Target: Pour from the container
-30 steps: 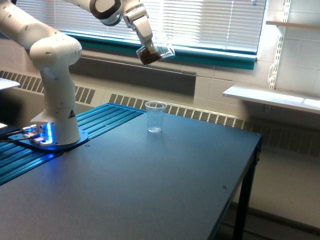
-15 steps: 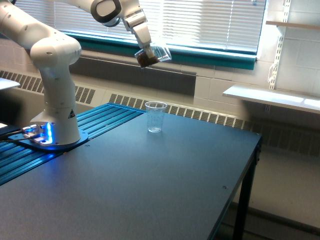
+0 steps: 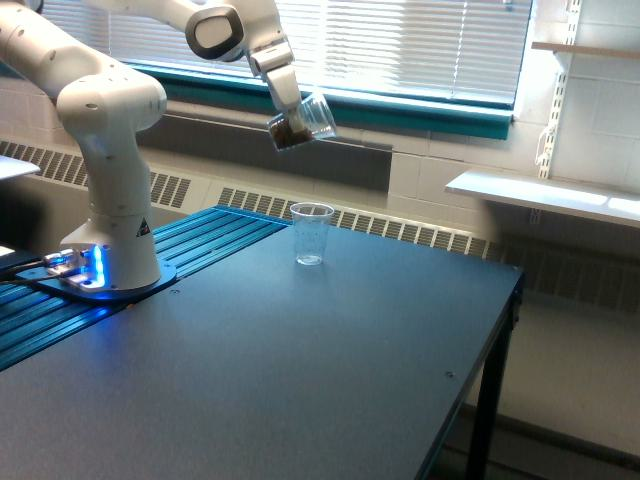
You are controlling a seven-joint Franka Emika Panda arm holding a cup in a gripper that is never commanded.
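The white arm [image 3: 110, 110] reaches from its base on the exterior view's left, up and across toward the window, and its tool [image 3: 290, 108] is clamped on the container [image 3: 301, 122] — a small clear cup with a rounded body. The container hangs in the air in front of the teal window sill [image 3: 420, 110], well above the table [image 3: 300, 370]. It is tilted, its mouth turned up and toward the exterior view's right, and a dark brown filling sits in its lower end, on the exterior view's left.

Below it, and a little toward the exterior view's right, a straight-sided clear plastic cup [image 3: 311, 234] stands upright on the dark table near the far edge, well apart from the container. This cup looks empty.

The arm's base [image 3: 100, 275] stands on a ribbed blue surface — a blue light glows at its foot. Closed blinds [image 3: 400, 40] cover the window behind.
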